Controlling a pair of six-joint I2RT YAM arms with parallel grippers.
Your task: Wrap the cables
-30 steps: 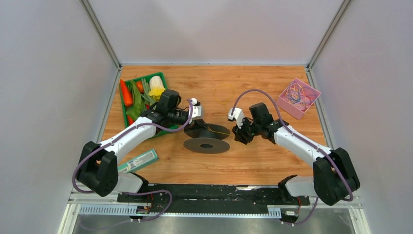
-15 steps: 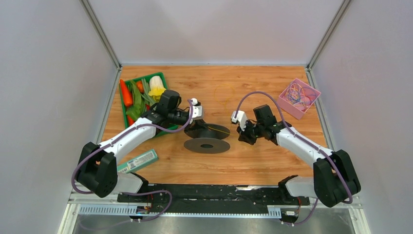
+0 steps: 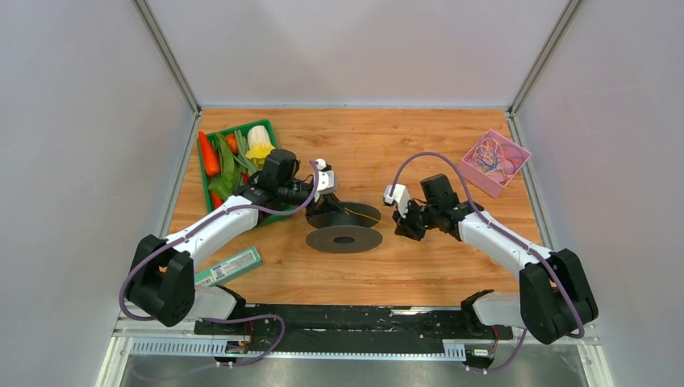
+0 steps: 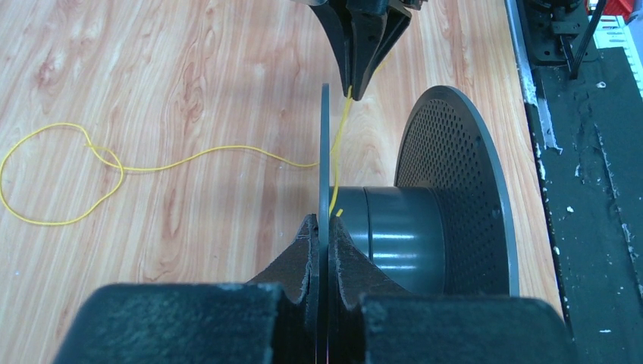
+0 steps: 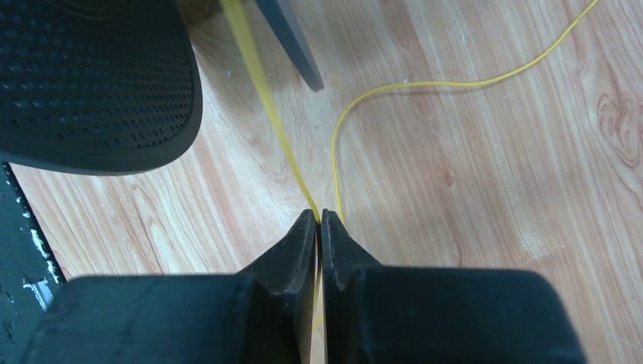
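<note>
A thin yellow cable (image 3: 368, 216) runs from a black spool (image 3: 344, 239) to my right gripper (image 3: 402, 228), which is shut on it. The rest of the cable lies in a loose loop (image 3: 372, 153) on the table behind. My left gripper (image 3: 328, 213) is shut on the spool's thin flange. In the left wrist view my left gripper (image 4: 324, 227) clamps that flange (image 4: 324, 144) edge-on, and the cable (image 4: 189, 157) passes beside the hub (image 4: 394, 227). In the right wrist view my right gripper (image 5: 319, 216) pinches the cable (image 5: 425, 83) beside the perforated flange (image 5: 98, 76).
A pink box (image 3: 516, 153) with several coloured cables stands at the back right. A green tray (image 3: 203, 179) with a carrot, greens and other vegetables sits at the back left. A green and white packet (image 3: 228, 266) lies near the left arm's base.
My right gripper has moved a little to the right, away from the spool, with the cable in it. The left gripper and spool have barely moved.
</note>
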